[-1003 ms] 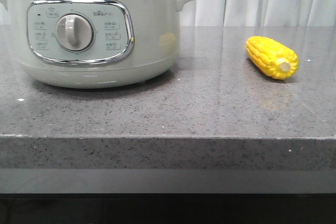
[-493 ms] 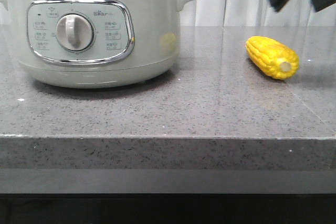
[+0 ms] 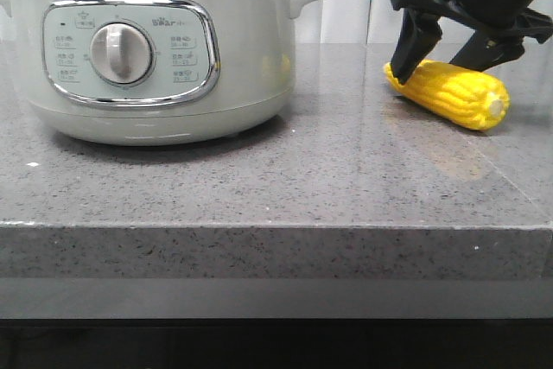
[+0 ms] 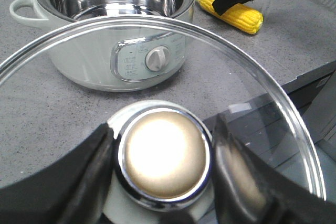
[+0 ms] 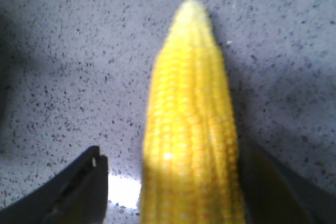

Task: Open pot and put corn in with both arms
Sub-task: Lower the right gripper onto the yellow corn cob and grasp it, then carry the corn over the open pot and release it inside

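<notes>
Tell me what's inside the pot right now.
The pot is open; only its bare steel liner walls show, no corn. Its floor is hidden behind the near rim and the lid held in the left gripper.

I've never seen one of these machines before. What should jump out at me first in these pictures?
The bright yellow corn lying on the grey stone counter catches the eye first, with the right gripper straddling it, fingers open on either side. To the left stands the big pale pot, its shiny steel inside open to view. Its glass lid is held off it by the knob in the left gripper.
</notes>
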